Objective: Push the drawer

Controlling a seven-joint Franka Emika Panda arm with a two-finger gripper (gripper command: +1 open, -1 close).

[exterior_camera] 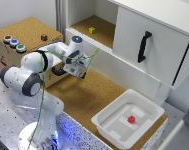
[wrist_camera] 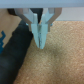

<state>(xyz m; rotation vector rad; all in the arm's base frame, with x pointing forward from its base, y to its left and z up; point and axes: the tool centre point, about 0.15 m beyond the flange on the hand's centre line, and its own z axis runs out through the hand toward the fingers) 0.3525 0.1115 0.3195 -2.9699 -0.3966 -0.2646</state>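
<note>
- Here, we see the gripper (wrist_camera: 40, 44) with fingers pressed together, holding nothing.
- The drawer (exterior_camera: 56, 73) sits in the wooden box (mostly hidden behind the arm), its black handle (wrist_camera: 12, 55) just beside the fingertips.

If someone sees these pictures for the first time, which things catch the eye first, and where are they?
The white robot arm fills the exterior view's left, its pincer reaching toward the wooden box with coloured buttons. On the exterior view's right, a white tub holds a small red cube. Behind, the white cabinet door with a long black handle stands open, with a yellow cube inside.
</note>
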